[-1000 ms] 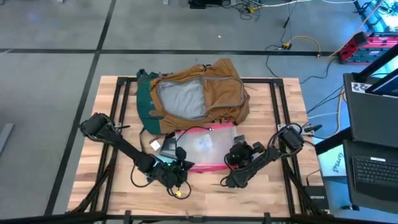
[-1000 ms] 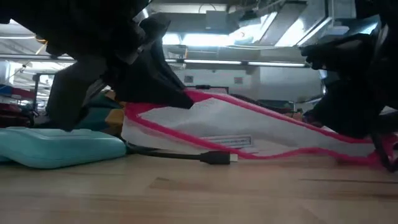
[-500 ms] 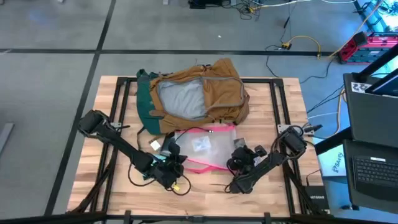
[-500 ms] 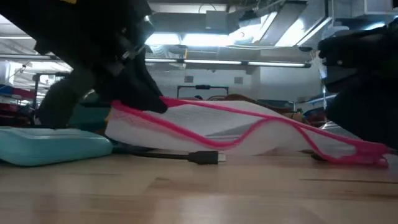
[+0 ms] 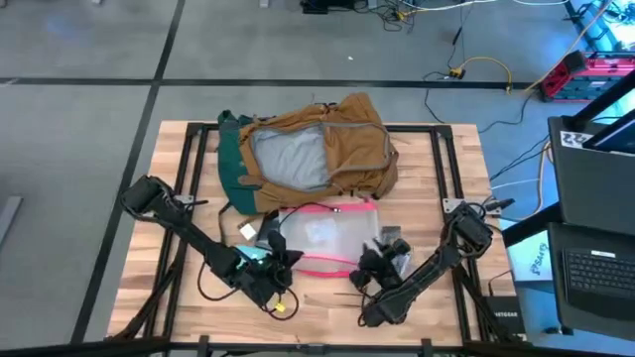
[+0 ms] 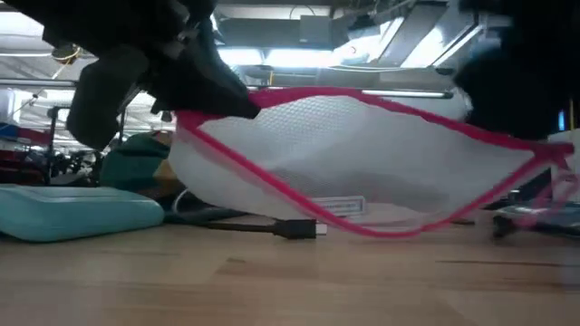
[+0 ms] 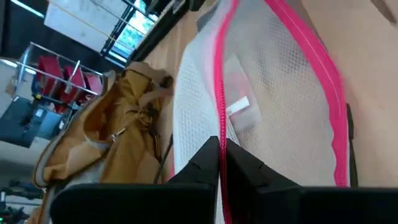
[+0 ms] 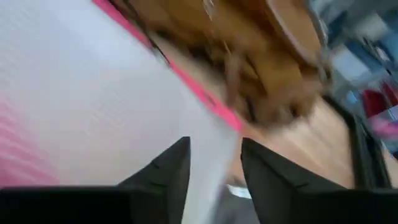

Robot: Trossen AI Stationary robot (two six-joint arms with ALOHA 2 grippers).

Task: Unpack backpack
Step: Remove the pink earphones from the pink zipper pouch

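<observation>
One pincer clamps the pink-edged pouch (image 5: 327,238): left pincer (image 5: 279,249) at its lower-left, right pincer (image 5: 382,255) open, lower-right. The backpack (image 5: 317,149) lies above them, mid-frame, roughly equidistant.

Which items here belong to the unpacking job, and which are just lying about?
Part of the job:
- backpack, open, at the table's far side
- clear pink-edged zip pouch, pinched by the left end effector; the right end effector is at its other end

Lying about:
- teal case on the table
- black cable with plug under the pouch
- laptop off the table
</observation>
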